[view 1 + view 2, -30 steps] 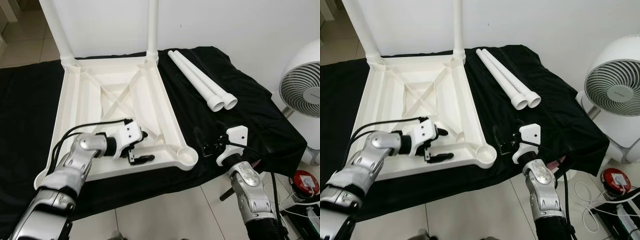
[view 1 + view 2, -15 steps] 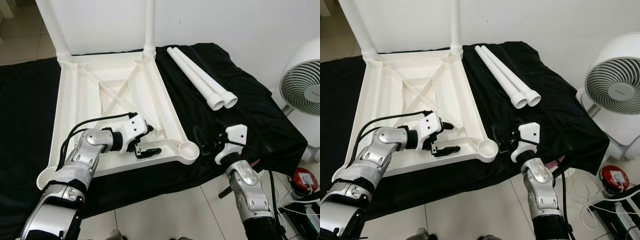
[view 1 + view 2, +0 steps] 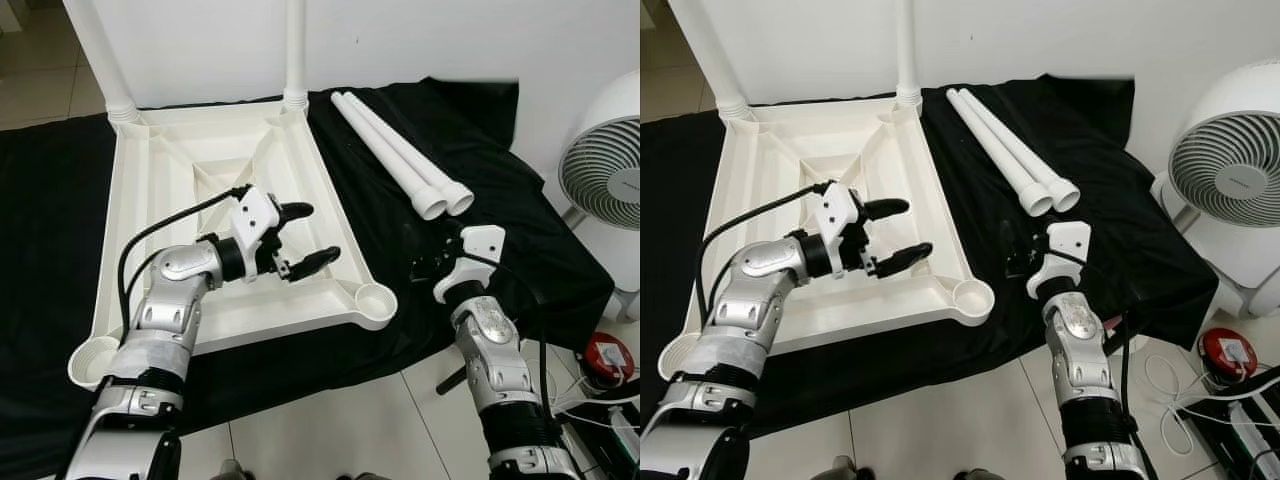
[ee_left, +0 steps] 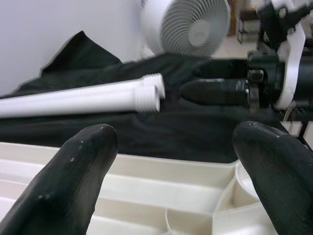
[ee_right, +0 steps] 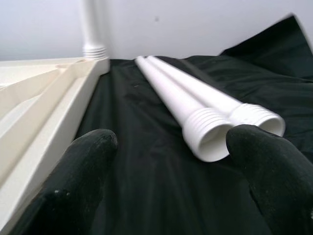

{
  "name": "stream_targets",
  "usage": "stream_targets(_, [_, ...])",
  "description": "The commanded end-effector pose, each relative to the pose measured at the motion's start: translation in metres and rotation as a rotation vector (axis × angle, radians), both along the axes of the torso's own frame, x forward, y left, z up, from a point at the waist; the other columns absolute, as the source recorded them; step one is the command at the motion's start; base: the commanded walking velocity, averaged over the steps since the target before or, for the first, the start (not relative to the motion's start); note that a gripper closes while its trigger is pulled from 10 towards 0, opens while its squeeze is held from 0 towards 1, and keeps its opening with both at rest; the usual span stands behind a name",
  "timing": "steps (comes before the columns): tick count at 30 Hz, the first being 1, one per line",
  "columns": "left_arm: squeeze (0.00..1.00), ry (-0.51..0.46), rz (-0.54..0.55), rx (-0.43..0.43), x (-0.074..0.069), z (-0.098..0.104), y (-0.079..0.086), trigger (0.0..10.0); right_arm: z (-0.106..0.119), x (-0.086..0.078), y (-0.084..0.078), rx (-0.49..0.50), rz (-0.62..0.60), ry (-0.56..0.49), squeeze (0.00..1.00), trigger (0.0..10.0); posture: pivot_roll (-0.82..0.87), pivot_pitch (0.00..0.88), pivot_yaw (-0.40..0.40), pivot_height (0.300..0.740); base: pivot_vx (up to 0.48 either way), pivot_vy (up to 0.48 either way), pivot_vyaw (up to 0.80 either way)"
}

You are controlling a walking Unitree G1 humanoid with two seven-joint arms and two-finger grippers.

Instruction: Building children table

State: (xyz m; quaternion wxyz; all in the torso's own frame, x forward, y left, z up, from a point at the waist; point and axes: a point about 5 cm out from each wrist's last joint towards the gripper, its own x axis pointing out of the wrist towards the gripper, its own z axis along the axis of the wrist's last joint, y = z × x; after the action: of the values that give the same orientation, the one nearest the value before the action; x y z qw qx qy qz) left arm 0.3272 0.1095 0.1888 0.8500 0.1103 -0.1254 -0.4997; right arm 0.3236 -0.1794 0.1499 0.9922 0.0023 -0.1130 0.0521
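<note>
The white table top (image 3: 150,200) lies upside down on a black cloth. Two white legs stand screwed into its far corners, one on the left (image 3: 100,55) and one on the right (image 3: 295,50). Its near corner sockets (image 3: 375,300) (image 3: 90,355) are bare. Two loose white legs (image 3: 395,155) lie side by side on the cloth to the right, threaded ends toward me. My left gripper (image 3: 318,232) hovers open over the top's near right part, holding nothing. My right gripper (image 5: 171,142) sits open low over the cloth, just short of the loose legs' (image 5: 195,110) threaded ends.
A white fan (image 3: 605,170) stands at the right beyond the cloth's edge. A red round object (image 3: 605,360) and white cables lie on the tiled floor near my right arm. A white wall runs behind the table top.
My left gripper has lifted off the table top's near rim and swung up and to the right, fingers still spread. My right gripper has edged toward the loose legs.
</note>
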Motion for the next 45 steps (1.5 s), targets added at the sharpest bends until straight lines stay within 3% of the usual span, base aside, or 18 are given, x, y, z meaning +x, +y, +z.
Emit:
stream_targets(1, [0.0, -0.013, 0.452, -0.165, 0.014, 0.002, 0.018, 10.0, -0.006, 0.001, -0.001, 0.001, -0.029, 0.018, 0.0, 10.0, -0.03, 0.036, -0.018, 0.74, 0.0, 0.0, 0.0])
stream_targets(7, [0.0, 0.035, 0.542, -0.234, 0.015, -0.001, 0.018, 10.0, -0.01, 0.005, -0.002, 0.034, -0.059, 0.034, 0.0, 10.0, -0.04, 0.029, -0.014, 0.74, 0.0, 0.0, 0.0])
stream_targets(9, [0.0, 0.041, 0.584, -0.26, 0.014, -0.003, 0.017, 10.0, -0.011, 0.009, -0.005, 0.051, -0.119, 0.037, 0.0, 10.0, -0.04, 0.03, -0.012, 0.74, 0.0, 0.0, 0.0])
stream_targets(17, [0.0, 0.087, 0.622, -0.289, 0.014, -0.01, 0.011, 10.0, -0.011, 0.021, -0.012, 0.111, -0.161, 0.055, 0.0, 10.0, -0.04, 0.053, 0.001, 0.74, 0.0, 0.0, 0.0])
stream_targets(26, [0.0, 0.089, 0.62, -0.286, 0.013, -0.009, 0.01, 10.0, -0.009, 0.027, -0.014, 0.144, -0.161, 0.062, 0.0, 10.0, -0.04, 0.073, 0.007, 0.74, 0.0, 0.0, 0.0])
stream_targets(31, [0.0, 0.073, 0.615, -0.253, 0.011, 0.0, 0.007, 10.0, -0.003, 0.038, -0.008, 0.248, -0.12, 0.072, 0.0, 10.0, -0.01, 0.158, 0.05, 0.74, 0.0, 0.0, 0.0])
stream_targets(41, [0.0, 0.063, 0.61, -0.244, 0.007, 0.004, 0.006, 10.0, 0.0, 0.044, -0.002, 0.295, -0.079, 0.067, 0.0, 10.0, -0.01, 0.177, 0.056, 0.74, 0.0, 0.0, 0.0])
stream_targets(42, [0.0, 0.062, 0.609, -0.233, 0.003, 0.005, 0.005, 10.0, 0.004, 0.048, 0.0, 0.305, -0.048, 0.058, 0.0, 10.0, 0.03, 0.226, 0.074, 0.74, 0.0, 0.0, 0.0])
stream_targets(45, [0.0, 0.063, 0.607, -0.226, -0.001, 0.006, 0.005, 10.0, 0.008, 0.051, 0.002, 0.314, -0.026, 0.051, 0.0, 10.0, 0.04, 0.234, 0.075, 0.74, 0.0, 0.0, 0.0])
